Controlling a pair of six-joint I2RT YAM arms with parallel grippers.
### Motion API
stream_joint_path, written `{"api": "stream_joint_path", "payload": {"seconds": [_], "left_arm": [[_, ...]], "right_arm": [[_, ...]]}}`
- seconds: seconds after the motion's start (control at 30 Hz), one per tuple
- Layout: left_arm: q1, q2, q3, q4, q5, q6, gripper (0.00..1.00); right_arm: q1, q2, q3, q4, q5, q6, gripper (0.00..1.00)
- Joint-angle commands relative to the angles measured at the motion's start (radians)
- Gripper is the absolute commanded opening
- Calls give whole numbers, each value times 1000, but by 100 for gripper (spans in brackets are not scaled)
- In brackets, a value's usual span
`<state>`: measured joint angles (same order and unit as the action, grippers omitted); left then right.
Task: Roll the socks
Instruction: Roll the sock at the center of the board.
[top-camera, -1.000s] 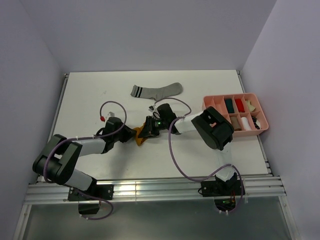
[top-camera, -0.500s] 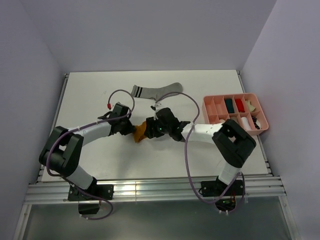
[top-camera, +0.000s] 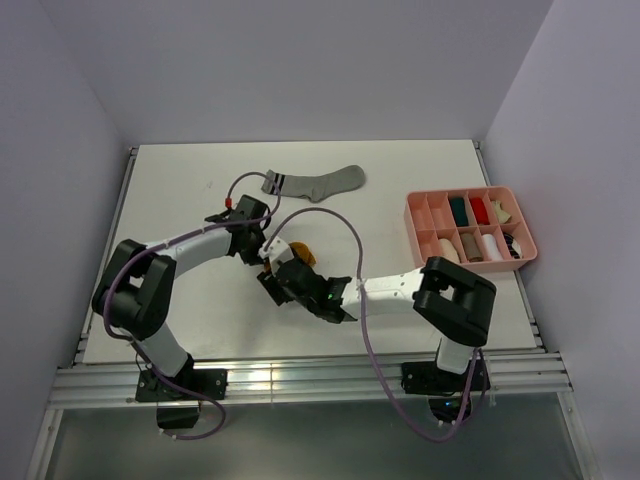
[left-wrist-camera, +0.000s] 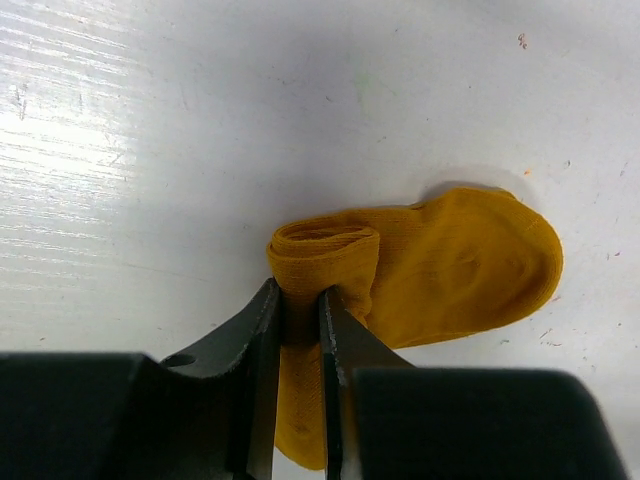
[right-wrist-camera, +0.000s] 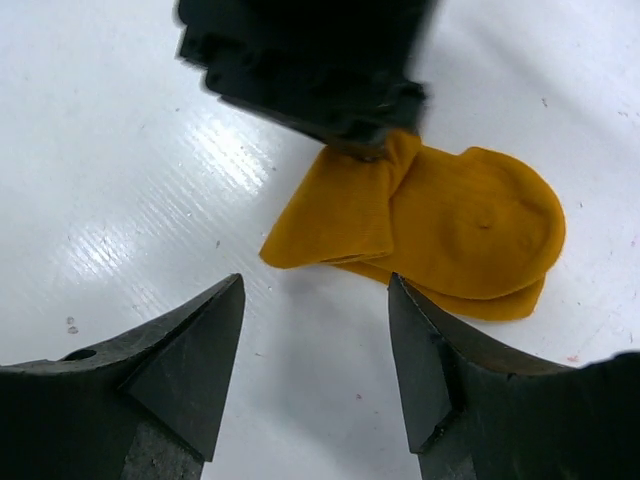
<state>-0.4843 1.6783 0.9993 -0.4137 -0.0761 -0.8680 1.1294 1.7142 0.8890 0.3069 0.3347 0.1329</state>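
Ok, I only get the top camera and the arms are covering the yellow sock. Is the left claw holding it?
Observer: Yes. The left wrist view shows the left gripper pinched shut on a rolled-up edge of the mustard sock.
Operator: And the other claw, is it grabbing too?
Observer: No. In the right wrist view the right gripper is open with nothing between its fingers, and the sock lies just ahead of it.
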Motion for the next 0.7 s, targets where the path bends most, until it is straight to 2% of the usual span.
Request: {"api": "stream_joint_path", "payload": {"seconds": [0.0, 0.67], "left_arm": [[-4, 32, 12, -97, -25, 44, 11], [-4, 58, 30, -108, 12, 78, 11]], "right_arm": [[41, 54, 53, 73, 136, -91, 66], [83, 312, 209, 70, 286, -208, 67]]}}
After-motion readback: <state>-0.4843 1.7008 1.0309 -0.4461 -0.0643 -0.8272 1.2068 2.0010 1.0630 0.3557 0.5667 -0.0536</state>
